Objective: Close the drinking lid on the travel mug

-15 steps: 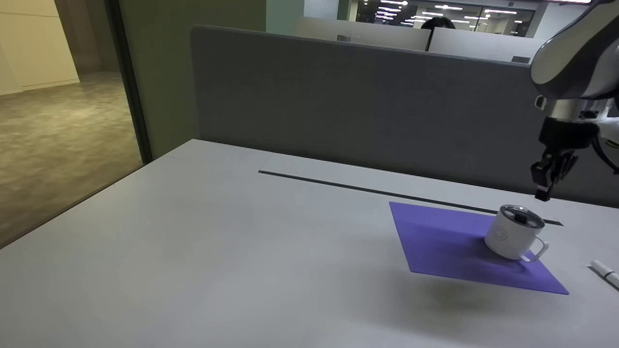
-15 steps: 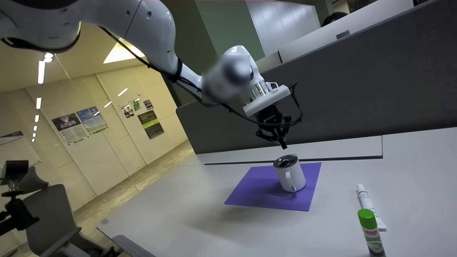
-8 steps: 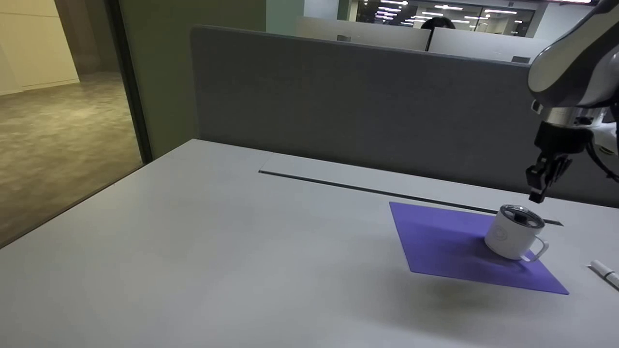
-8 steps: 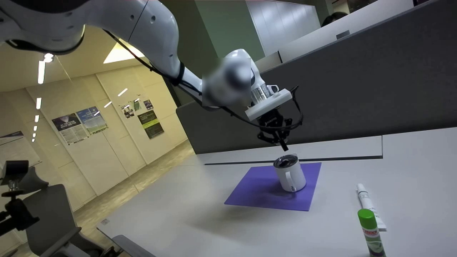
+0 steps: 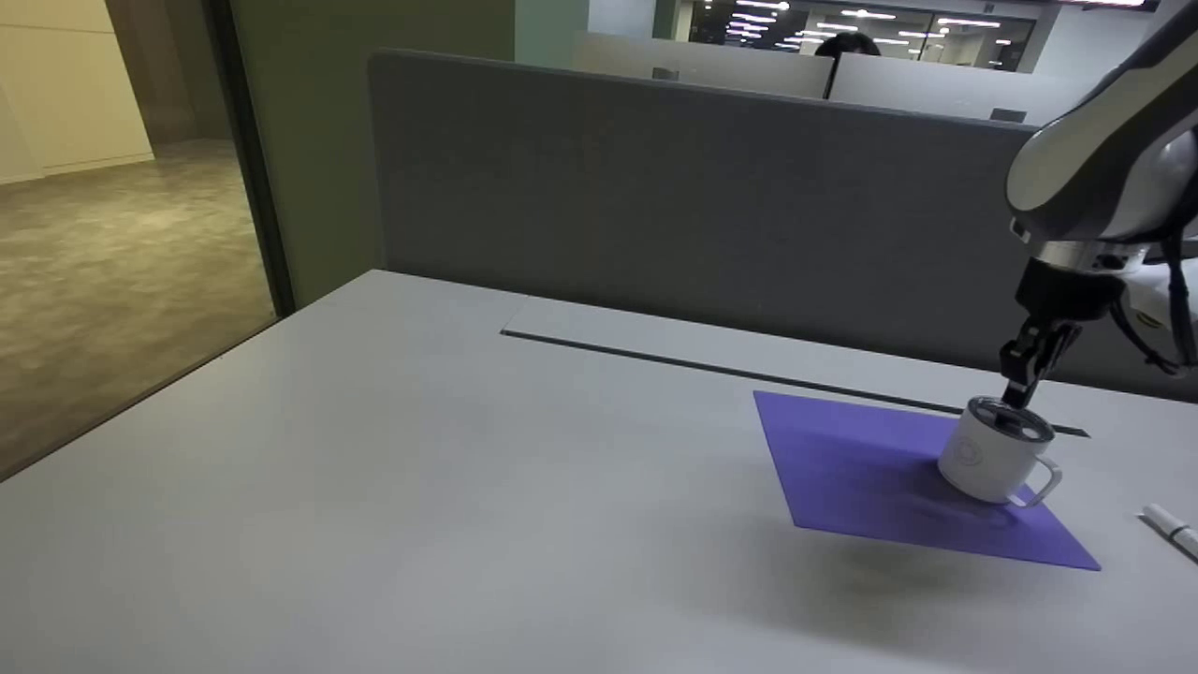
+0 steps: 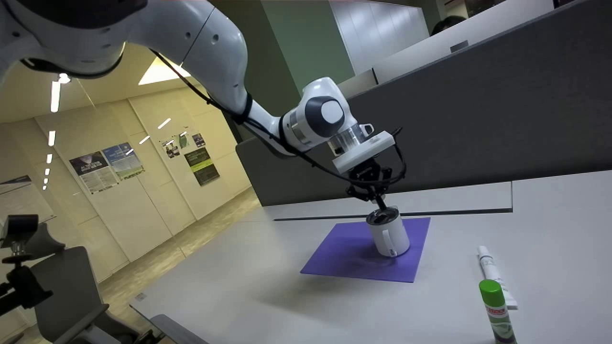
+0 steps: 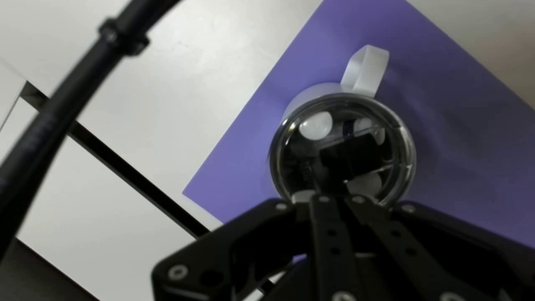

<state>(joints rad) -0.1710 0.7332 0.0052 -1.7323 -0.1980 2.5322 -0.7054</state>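
The travel mug [image 5: 973, 459] is white with a side handle and stands upright on a purple mat; it also shows in an exterior view [image 6: 394, 239] and the wrist view [image 7: 368, 69]. Its drinking lid [image 5: 1029, 429] is round, with a clear rim and a dark block across the middle, seen also from above in the wrist view [image 7: 355, 154]. My gripper [image 5: 1015, 398] is shut and empty, pointing down at the lid's edge on the side away from the handle, also in an exterior view [image 6: 381, 205]. Its fingertips hide part of the lid; contact is unclear.
The purple mat [image 5: 842, 468] lies on a white table [image 5: 468, 487]. A grey partition [image 5: 655, 215] stands behind it. A white tube [image 6: 492, 270] and a green-capped bottle [image 6: 495, 306] are at the side. A black cable [image 7: 75, 88] hangs by the wrist.
My gripper has moved down from above the mug to the lid's edge. The mug and mat have not moved.
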